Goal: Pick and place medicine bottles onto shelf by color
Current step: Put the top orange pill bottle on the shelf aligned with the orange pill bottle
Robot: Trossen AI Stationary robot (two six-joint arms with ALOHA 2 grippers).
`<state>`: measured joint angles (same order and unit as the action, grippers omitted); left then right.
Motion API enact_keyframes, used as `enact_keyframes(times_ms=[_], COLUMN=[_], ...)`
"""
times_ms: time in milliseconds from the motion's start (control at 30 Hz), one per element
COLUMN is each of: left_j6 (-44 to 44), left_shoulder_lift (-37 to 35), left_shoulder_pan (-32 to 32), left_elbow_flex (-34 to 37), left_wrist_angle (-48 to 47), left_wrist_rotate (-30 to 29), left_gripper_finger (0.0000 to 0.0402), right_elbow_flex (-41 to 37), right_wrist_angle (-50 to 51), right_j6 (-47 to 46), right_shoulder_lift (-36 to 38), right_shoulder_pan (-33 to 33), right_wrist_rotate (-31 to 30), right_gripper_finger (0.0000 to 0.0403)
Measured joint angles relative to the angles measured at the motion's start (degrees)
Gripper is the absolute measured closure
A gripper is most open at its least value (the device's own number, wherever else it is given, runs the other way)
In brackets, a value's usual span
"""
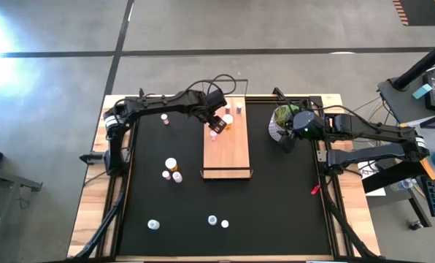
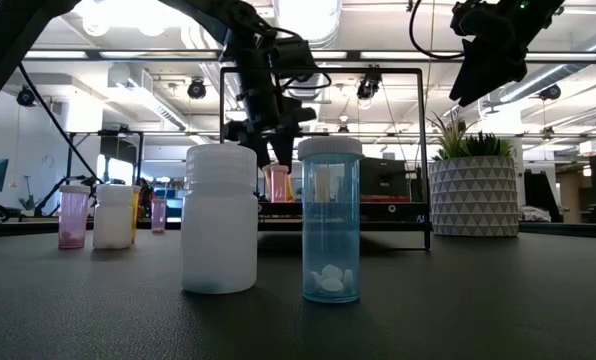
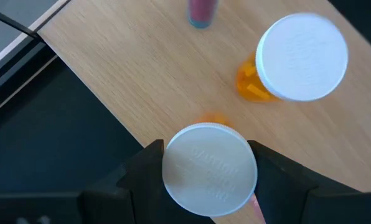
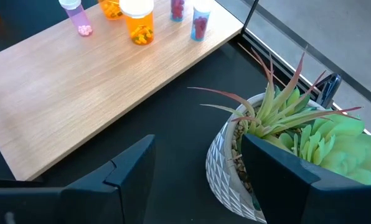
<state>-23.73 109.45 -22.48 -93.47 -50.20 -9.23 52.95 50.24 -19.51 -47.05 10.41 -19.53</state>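
Observation:
The light-wood shelf [image 1: 226, 150] lies at the middle back of the black mat. My left gripper [image 1: 216, 123] hangs over its far left part, shut on a white-capped medicine bottle [image 3: 210, 169] with an orange body. On the board beside it stand an orange bottle with a white cap [image 3: 300, 59] and a pink bottle [image 3: 201, 12]. Several more bottles stand loose on the mat, among them a white one [image 2: 219, 218] and a pale blue one [image 2: 330, 220]. My right gripper [image 4: 198, 180] hangs open high over the potted plant [image 4: 285, 143], touching nothing. My left gripper pinches the bottle at its round white cap [image 3: 173, 163], one finger [image 3: 145, 165] on each side. The fingers come from above, slanting steeply down. The bottle stands upright below them; the cap hides whether its bottom rests on the shelf.
The white-potted plant [image 1: 282, 123] stands just right of the shelf. Loose bottles stand left of the shelf [image 1: 171, 169] and along the near edge [image 1: 217, 221]. A small red thing [image 1: 314, 190] lies at the mat's right rim.

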Motion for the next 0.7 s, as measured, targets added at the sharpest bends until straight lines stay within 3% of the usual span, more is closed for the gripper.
enact_keyframes(times_ms=[700], left_j6=[-2.5], left_shoulder_lift=[0.0], left_shoulder_pan=[0.0], left_elbow_flex=[0.1], left_wrist_angle=[0.2], left_wrist_rotate=[-0.5], left_gripper_finger=[0.0179], right_elbow_flex=[0.0], right_wrist_angle=[0.0], right_j6=[0.0], right_shoulder_lift=[0.0], right_shoulder_pan=[0.0], right_wrist_rotate=[0.0], right_gripper_finger=[0.0177])
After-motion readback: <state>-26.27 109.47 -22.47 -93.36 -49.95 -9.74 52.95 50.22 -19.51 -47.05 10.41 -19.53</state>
